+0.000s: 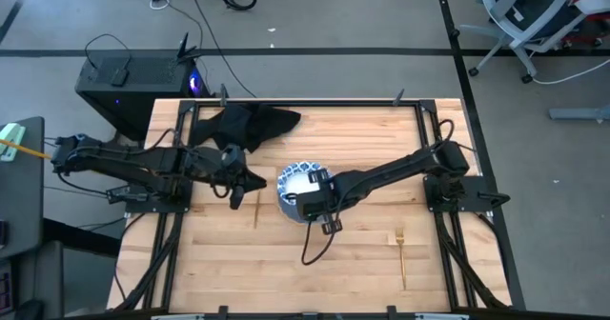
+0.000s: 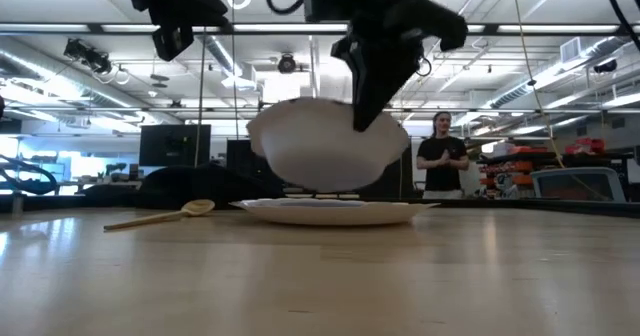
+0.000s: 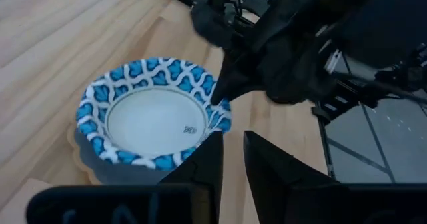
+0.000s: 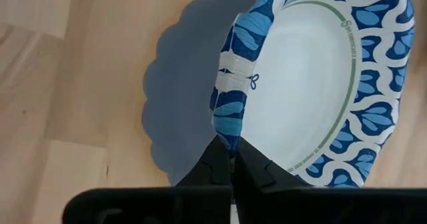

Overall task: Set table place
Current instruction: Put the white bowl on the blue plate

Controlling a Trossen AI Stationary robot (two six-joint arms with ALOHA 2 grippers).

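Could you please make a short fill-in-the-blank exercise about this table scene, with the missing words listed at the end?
1. The right tool is shut on the rim of the patterned ____.
2. In the low view, the dish hangs just ____ the plate, not resting on it.
3. The black napkin lies near the table's far edge, on the ____ arm's side.
4. The spoon lies ____ the plate, on the wood.

Missing words: dish; above; left; beside

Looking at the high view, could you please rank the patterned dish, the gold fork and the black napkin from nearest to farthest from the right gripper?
1. Patterned dish: pinched by the right gripper at table centre.
2. Gold fork: toward the near right.
3. Black napkin: far left edge, roughly as distant; too close to call.
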